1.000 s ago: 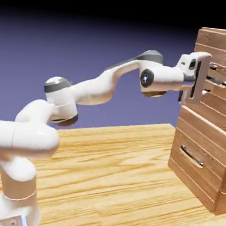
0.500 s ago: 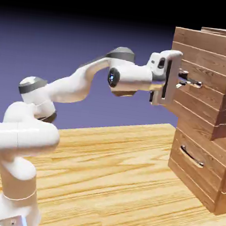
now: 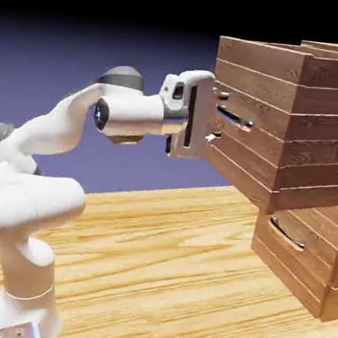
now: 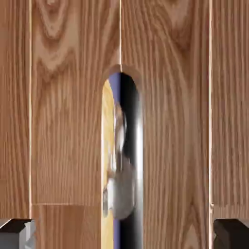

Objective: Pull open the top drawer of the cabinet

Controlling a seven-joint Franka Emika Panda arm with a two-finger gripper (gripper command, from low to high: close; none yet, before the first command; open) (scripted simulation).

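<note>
Top drawer (image 3: 255,89): slid farther out leftward; opening looks about done.
Fingers (image 4: 17,236): now spread wide, handle (image 3: 234,118) loose between them.

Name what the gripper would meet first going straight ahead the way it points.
Most likely the silver bar handle on the top drawer's front, centered between the gripper's open fingers; how much gap remains is unclear.
</note>
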